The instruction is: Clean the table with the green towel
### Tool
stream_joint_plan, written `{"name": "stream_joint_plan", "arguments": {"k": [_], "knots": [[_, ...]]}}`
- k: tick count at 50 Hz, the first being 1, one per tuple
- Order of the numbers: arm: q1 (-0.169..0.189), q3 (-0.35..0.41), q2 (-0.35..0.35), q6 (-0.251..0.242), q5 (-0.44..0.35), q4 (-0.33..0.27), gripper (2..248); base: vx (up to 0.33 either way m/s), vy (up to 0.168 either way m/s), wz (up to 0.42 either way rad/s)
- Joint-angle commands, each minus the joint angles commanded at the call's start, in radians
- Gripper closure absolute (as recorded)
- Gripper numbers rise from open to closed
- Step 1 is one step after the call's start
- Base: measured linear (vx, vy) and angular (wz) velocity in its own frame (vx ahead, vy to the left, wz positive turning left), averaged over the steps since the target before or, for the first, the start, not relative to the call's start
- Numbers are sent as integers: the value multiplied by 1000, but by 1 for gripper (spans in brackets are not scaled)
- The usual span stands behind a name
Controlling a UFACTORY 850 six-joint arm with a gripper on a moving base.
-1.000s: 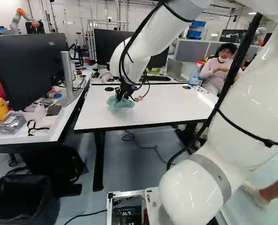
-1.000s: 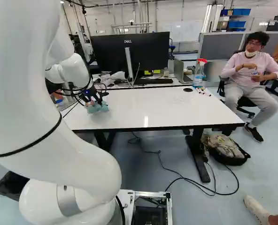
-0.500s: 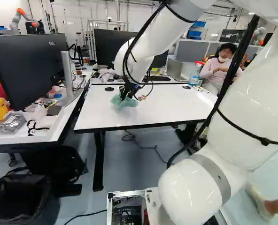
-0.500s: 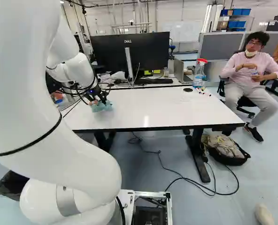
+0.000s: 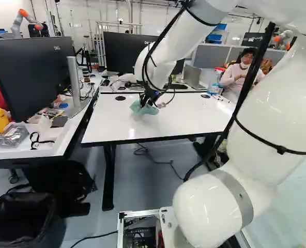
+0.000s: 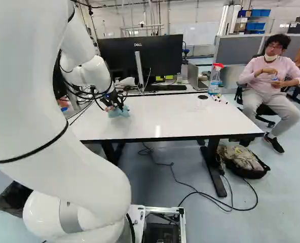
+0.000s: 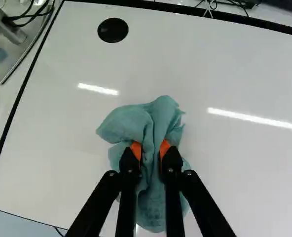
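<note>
Towel (image 7: pixel 128 123) & gripper (image 7: pixel 150 150) have shifted R w/ arm (image 5: pixel 154 67); gripper's clamped on towel, at L part of table (image 5: pixel 189 114). Risk: bunched small, prob. misses strips; wide sweep R could knock pens (image 6: pixel 220 99).

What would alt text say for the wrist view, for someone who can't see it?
A black two-fingered gripper with orange pads pinches a crumpled blue-green cloth towel on a glossy, black-edged white tabletop. Ahead of the gripper, a round black disc sits in the tabletop.
</note>
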State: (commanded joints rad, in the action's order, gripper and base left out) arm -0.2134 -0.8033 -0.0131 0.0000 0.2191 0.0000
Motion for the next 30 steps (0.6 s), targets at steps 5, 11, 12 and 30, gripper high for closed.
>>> {"name": "stream_joint_plan", "arguments": {"k": [5, 11, 12, 30], "knots": [[19, -11, -11, 0, 0, 0, 191, 0, 0, 0], [42, -25, -24, 0, 0, 0, 191, 0, 0, 0], [46, -27, -26, 0, 0, 0, 191, 0, 0, 0], [112, -73, -70, 0, -15, 0, 191, 0, 0, 0]]}}
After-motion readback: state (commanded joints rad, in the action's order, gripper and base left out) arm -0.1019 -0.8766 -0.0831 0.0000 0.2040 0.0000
